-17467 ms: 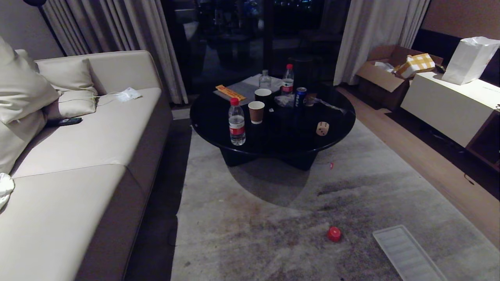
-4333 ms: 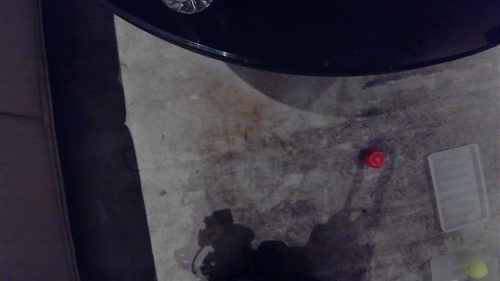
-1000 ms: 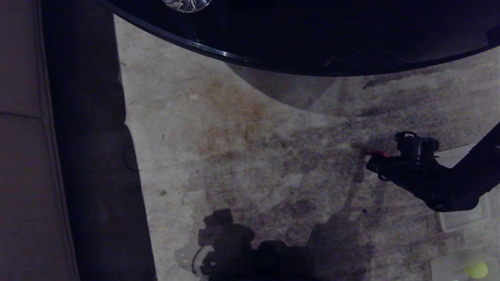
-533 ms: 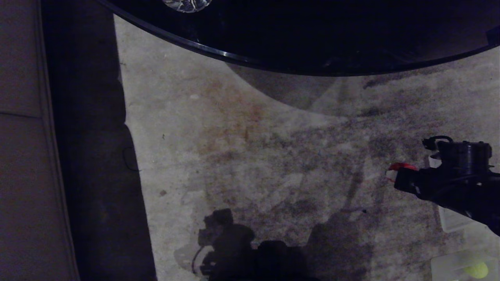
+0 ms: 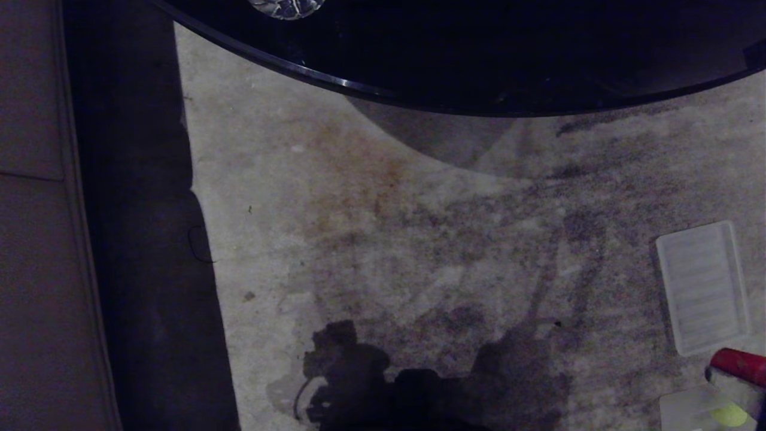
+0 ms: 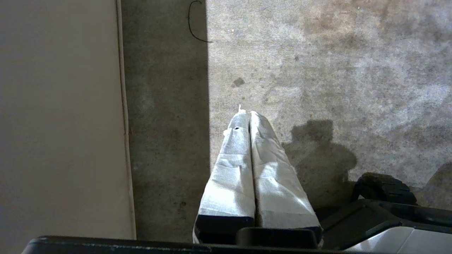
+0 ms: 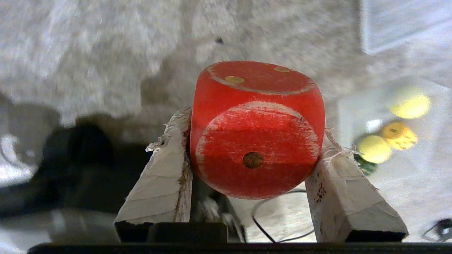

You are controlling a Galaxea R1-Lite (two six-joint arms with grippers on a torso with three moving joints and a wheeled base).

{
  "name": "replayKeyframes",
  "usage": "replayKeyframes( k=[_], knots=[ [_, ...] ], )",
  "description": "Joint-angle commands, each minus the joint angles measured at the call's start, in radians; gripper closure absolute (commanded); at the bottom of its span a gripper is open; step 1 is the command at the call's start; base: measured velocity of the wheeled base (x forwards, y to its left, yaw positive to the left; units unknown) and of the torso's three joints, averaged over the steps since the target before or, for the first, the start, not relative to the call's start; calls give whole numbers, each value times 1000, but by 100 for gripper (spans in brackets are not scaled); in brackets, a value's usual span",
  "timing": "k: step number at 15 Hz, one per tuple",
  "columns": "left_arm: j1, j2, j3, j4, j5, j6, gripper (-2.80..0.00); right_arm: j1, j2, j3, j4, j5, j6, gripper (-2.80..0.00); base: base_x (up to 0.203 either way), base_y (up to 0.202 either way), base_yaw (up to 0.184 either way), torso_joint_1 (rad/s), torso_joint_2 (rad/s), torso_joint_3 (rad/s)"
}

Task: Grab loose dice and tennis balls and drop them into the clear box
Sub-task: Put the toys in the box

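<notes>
A red die [image 7: 257, 127] with worn edges is clamped between the taped fingers of my right gripper [image 7: 252, 131], lifted off the rug. In the head view the red die [image 5: 739, 364] shows at the near right, just above the clear box [image 5: 679, 410]. Inside the clear box [image 7: 423, 176] lie two tennis balls [image 7: 409, 106] [image 7: 373, 149], a yellow die [image 7: 399, 134] and part of a dark green die [image 7: 365, 166]. One tennis ball [image 5: 729, 414] is visible in the head view. My left gripper [image 6: 247, 113] hangs shut and empty over the rug by the sofa.
A flat ribbed clear lid [image 5: 703, 287] lies on the rug just beyond the box. The round black table [image 5: 479, 54] spans the far side. The sofa [image 5: 36, 239] runs along the left. A thin black cable [image 6: 194, 24] lies on the floor beside it.
My right gripper has carried the red die from the rug right of the middle toward the near right corner, to just above the clear box. The lid is uncovered again.
</notes>
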Motion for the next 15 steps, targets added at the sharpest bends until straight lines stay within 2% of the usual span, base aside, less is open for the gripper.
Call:
replayKeyframes(
  k=[1,3,5,6,8,9,15],
  knots=[
    [0,0,2,0,1,-1,0,1,-447,28,263,13,-13,0,0,0,0,0,0,0],
    [0,0,2,0,1,-1,0,3,-659,42,380,32,-32,0,0,0,0,0,0,0],
    [0,0,2,0,1,-1,0,4,-783,58,427,49,-52,0,0,0,0,0,0,0],
    [0,1,2,-2,1,-1,0,4,-795,86,403,56,-56,0,0,0,0,0,0,0],
    [0,0,2,-2,1,-1,0,5,-788,159,229,67,-75,0,0,0,0,0,0,0],
    [0,0,2,-2,1,-1,0,5,-787,175,193,71,-89,0,0,0,0,0,0,0],
    [0,0,2,0,0,3,0,5,-787,177,190,67,-70,0,0,0,0,0,0,0]
  ],
)
